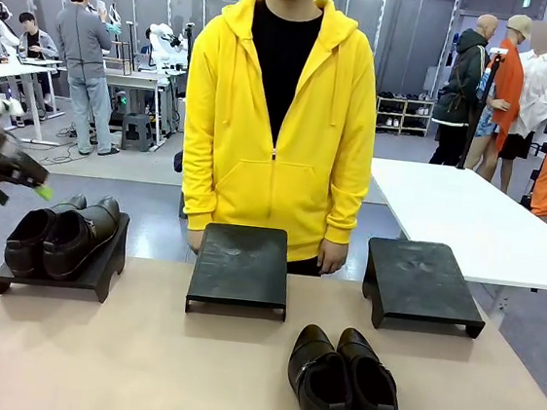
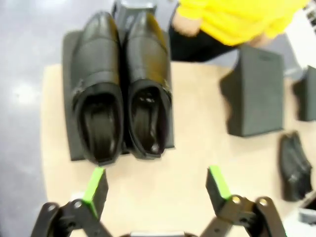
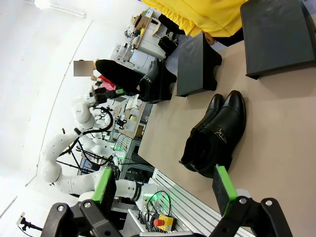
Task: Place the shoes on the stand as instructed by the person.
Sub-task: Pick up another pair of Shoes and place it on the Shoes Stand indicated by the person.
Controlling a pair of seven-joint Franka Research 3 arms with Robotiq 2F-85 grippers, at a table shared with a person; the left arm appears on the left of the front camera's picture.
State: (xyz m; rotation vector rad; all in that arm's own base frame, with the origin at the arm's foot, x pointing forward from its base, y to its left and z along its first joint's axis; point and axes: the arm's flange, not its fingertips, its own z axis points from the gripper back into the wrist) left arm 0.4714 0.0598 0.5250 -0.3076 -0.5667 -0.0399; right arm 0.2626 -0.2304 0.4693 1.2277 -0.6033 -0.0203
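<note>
The left hand (image 2: 155, 180), fingers spread wide, looks down on the dark brown dress shoes (image 2: 121, 89), set side by side on the left stand (image 1: 49, 287). The right hand (image 3: 165, 185) (also spread) faces the black dress shoes (image 3: 215, 133) on the bench (image 3: 276, 148) — before the gap to the right of the middle stand (image 1: 240, 265), the person (image 1: 278, 117) behind it.

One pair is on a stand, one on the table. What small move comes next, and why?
Probably lower the open right gripper toward the black pair on the table: it lies unplaced on that arm's side, while the other pair already sits on the left stand.
</note>
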